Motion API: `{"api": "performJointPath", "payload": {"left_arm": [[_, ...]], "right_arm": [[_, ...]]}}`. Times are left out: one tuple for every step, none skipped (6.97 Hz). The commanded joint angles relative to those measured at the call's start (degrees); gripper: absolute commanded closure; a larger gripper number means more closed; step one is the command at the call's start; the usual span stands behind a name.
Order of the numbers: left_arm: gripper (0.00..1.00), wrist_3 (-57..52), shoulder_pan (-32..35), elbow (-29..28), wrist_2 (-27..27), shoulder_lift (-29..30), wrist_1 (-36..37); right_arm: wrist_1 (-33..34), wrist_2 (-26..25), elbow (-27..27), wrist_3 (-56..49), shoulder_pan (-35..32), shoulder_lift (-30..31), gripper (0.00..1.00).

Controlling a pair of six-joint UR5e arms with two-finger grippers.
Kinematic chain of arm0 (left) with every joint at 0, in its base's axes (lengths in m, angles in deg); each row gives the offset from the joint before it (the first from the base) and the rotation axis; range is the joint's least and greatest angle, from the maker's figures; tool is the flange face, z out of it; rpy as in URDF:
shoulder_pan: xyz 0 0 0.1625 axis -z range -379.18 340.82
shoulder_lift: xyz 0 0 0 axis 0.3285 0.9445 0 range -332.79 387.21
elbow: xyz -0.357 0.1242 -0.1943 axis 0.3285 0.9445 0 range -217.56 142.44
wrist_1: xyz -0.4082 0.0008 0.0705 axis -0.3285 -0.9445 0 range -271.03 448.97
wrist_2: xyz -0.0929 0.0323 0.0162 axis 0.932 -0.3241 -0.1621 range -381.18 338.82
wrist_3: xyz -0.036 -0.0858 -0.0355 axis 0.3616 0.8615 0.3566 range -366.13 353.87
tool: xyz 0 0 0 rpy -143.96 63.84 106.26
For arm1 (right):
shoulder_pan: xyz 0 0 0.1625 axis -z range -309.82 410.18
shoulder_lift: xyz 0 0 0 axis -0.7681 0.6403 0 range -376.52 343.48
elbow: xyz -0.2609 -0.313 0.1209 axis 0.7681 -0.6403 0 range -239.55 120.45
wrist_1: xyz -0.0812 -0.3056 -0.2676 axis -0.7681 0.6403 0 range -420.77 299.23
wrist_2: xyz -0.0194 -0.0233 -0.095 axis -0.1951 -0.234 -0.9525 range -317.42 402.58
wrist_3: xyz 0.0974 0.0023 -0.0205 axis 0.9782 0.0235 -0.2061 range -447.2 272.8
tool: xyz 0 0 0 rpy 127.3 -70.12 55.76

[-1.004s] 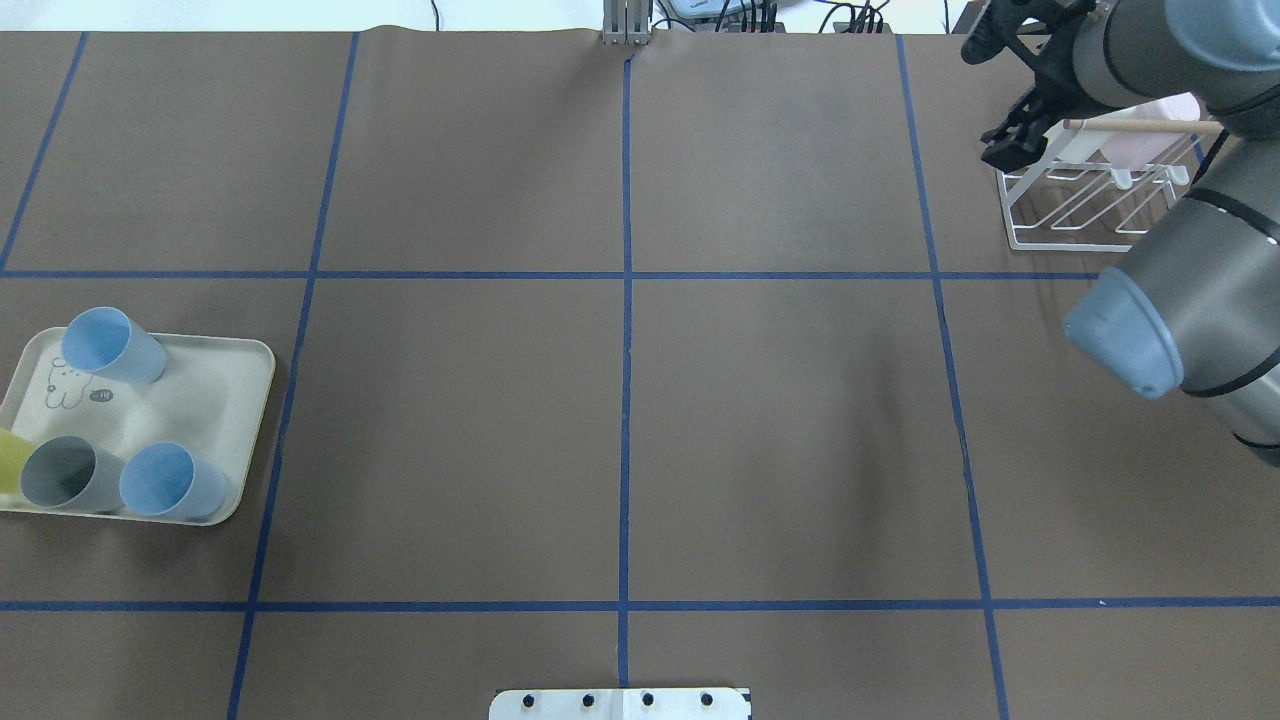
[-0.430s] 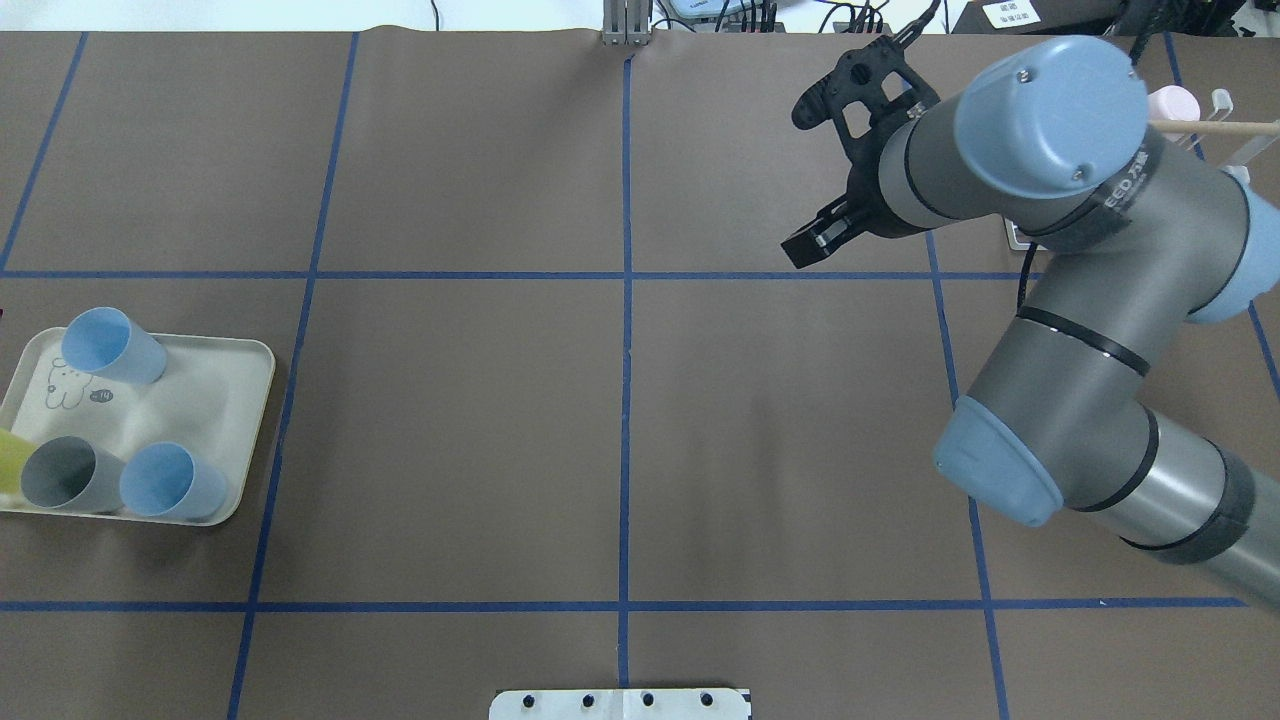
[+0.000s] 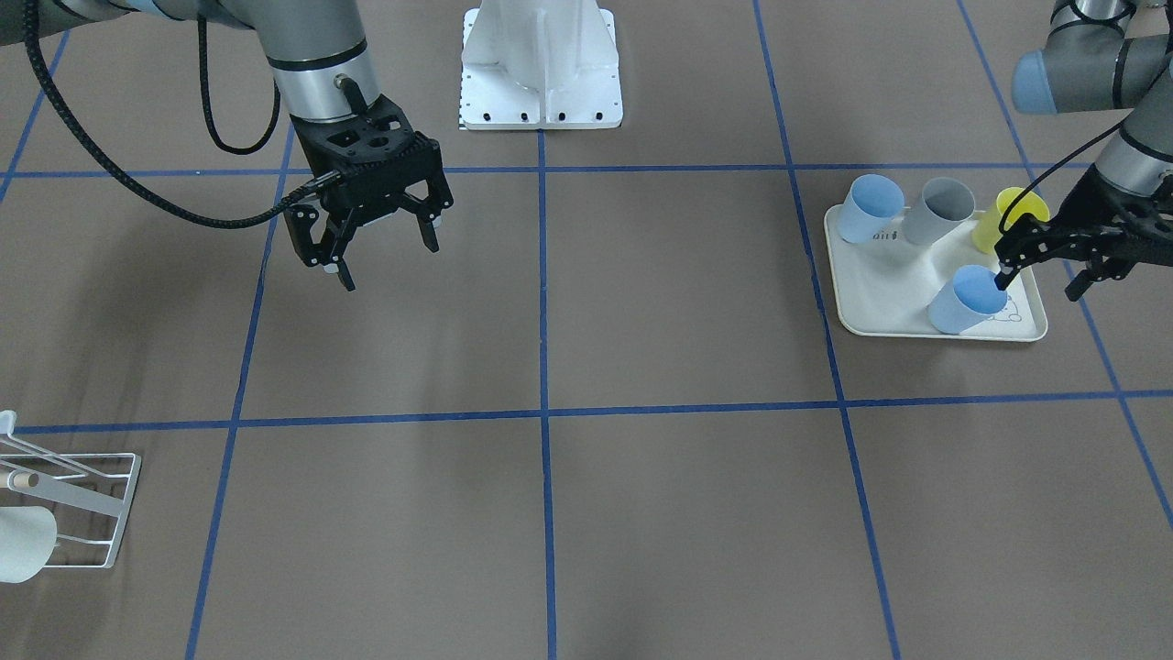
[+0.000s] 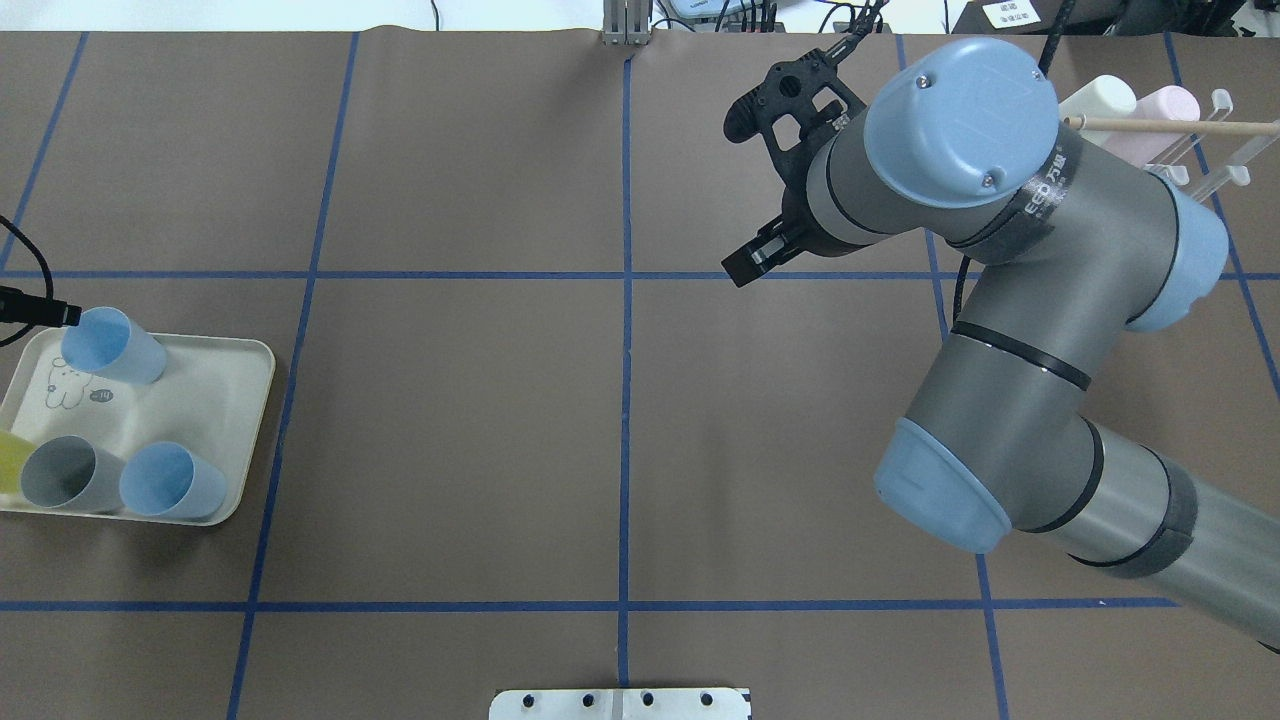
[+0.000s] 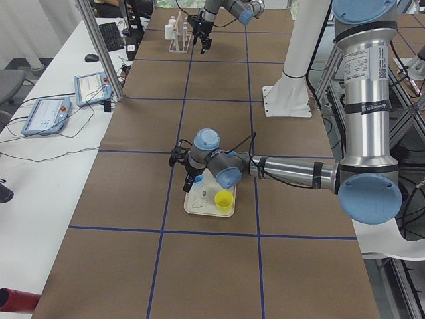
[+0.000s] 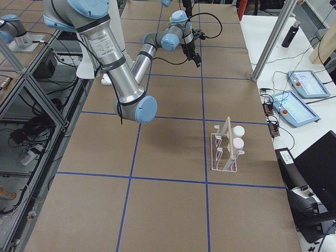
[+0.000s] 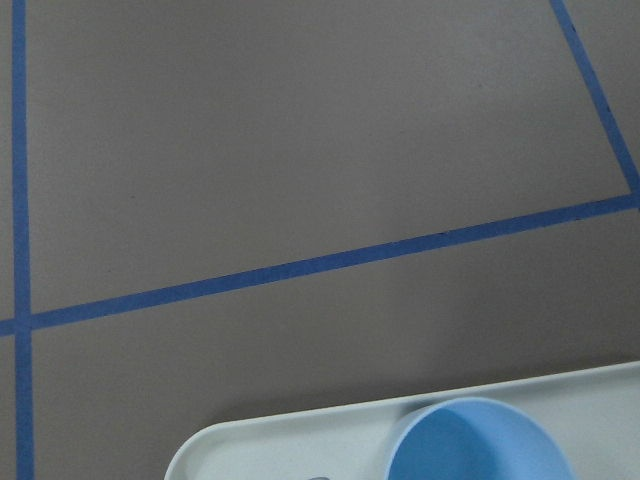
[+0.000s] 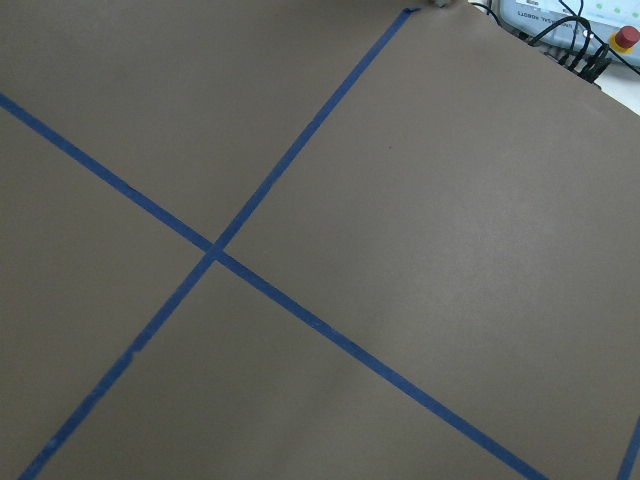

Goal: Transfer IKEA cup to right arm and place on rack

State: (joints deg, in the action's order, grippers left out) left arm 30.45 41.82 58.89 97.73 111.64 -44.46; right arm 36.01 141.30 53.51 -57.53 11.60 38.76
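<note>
Several cups stand on the cream rabbit-print tray: a blue cup, a grey one, another blue one and a yellow one. My left gripper is open, with one fingertip at the first blue cup's rim. My right gripper is open and empty, held above the table's middle. The white wire rack holds a white cup and a pink cup.
The rack's wooden dowel shows behind my right arm's elbow, which hides most of the rack in the overhead view. Blue tape lines grid the brown table. The robot's white base stands at the table's near edge.
My right arm has swung from the rack towards the table's middle, gripper open and empty. My left gripper's fingertip has come into the overhead view beside the blue cup.
</note>
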Motion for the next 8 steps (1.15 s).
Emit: {"api": "performJointPath", "payload": {"left_arm": [[0.19,0.33,-1.66,-2.23,-0.17,1.0,-1.83],[0.3,1.12,-2.36,-2.23,0.01,1.0,-1.92],[0.4,2.17,-2.89,-2.23,0.18,0.92,-1.92],[0.53,2.27,-2.98,-2.23,0.36,1.0,-1.92],[0.81,2.35,-2.98,-2.15,0.53,0.92,-2.1],[1.0,2.35,-2.9,-1.97,0.62,0.57,-3.23],[1.0,2.35,-2.81,-1.1,1.84,0.48,-3.24],[1.0,2.27,-1.24,-0.05,7.07,0.91,-2.89]], "right_arm": [[0.17,-1.25,-0.03,0.12,0.53,-0.18,0.01],[0.17,-1.25,-0.03,0.12,0.53,-0.09,0.01],[0.17,-1.25,-0.03,0.12,0.61,-0.09,0.01],[0.17,-1.42,-0.03,0.12,0.62,-0.09,0.01],[0.17,-1.43,-0.03,0.12,0.62,-0.09,0.01],[-0.01,-1.51,-0.03,0.04,0.62,-0.09,0.01],[-0.18,-2.64,-0.12,-0.4,0.62,-0.09,0.01],[-0.36,-4.92,-0.21,-0.66,0.7,-0.18,0.01]]}}
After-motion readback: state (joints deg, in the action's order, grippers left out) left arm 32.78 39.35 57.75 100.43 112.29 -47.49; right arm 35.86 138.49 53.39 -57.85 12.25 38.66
